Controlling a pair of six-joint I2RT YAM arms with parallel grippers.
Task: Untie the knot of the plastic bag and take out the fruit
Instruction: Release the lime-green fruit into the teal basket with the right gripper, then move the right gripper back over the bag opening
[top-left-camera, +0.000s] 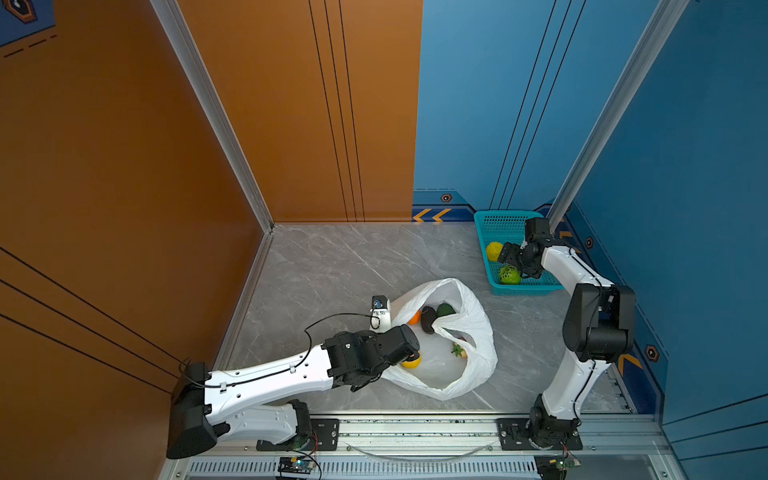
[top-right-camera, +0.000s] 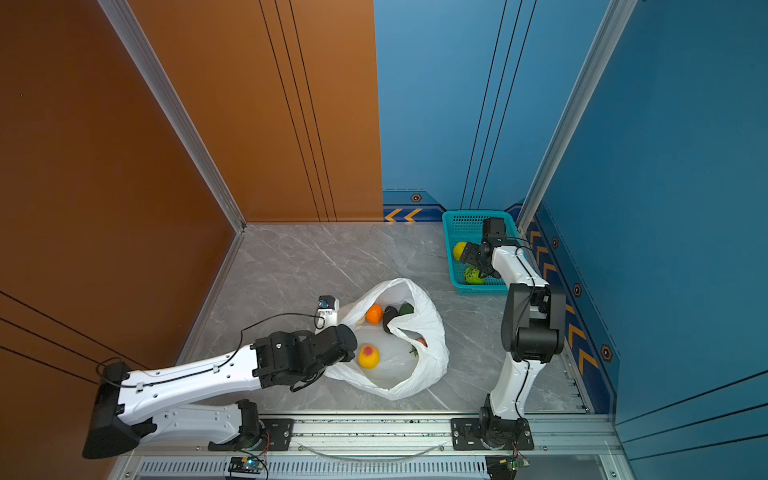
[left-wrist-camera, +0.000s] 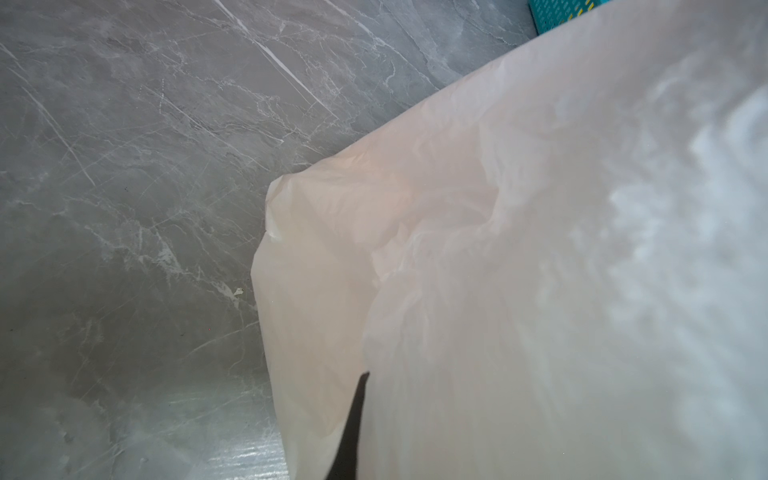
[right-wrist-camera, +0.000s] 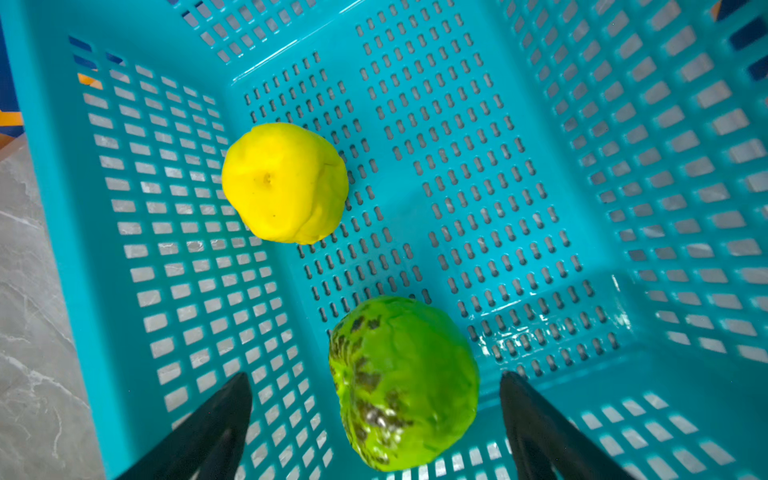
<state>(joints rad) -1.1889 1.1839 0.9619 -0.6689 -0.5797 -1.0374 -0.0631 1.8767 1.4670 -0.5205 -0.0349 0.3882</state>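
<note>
Over in the far right corner, the right gripper (right-wrist-camera: 374, 376) hangs above the basket (right-wrist-camera: 623, 166) with its jaws spread wide. A green fruit (right-wrist-camera: 403, 382) lies between the black fingers (right-wrist-camera: 216, 428) with a gap on either side, so nothing is gripped and I take it as delivered. Apart from it sits a yellow fruit (right-wrist-camera: 286, 183), lumpy and matte, while the green one is ribbed, dark-mottled and slightly shiny. Both rest on hard, glossy teal plastic, slotted on the floor and pierced with squares on the walls. Nearer me the left gripper (left-wrist-camera: 358, 395) is closed, and since thin film runs right down to its finger, it looks to be pinching the rim of the bag (top-left-camera: 478, 332). That bag lies mid-table (top-left-camera: 332, 266), well apart from the basket, and it is crinkly, milky-white and slumped in soft folds. No knot shows and the mouth gapes, so the untying looks done and the emptying is under way. Inside lie an orange (top-right-camera: 374, 313), a black fruit (top-right-camera: 390, 318) with a dark green fruit (top-right-camera: 406, 308) just beside it, a yellow-red fruit (top-right-camera: 368, 356) on its own, and a red fruit (top-right-camera: 421, 342) half hidden under a fold. Next, to my eye, the right arm must cross to the open mouth and close on an exposed fruit without snagging film.
</note>
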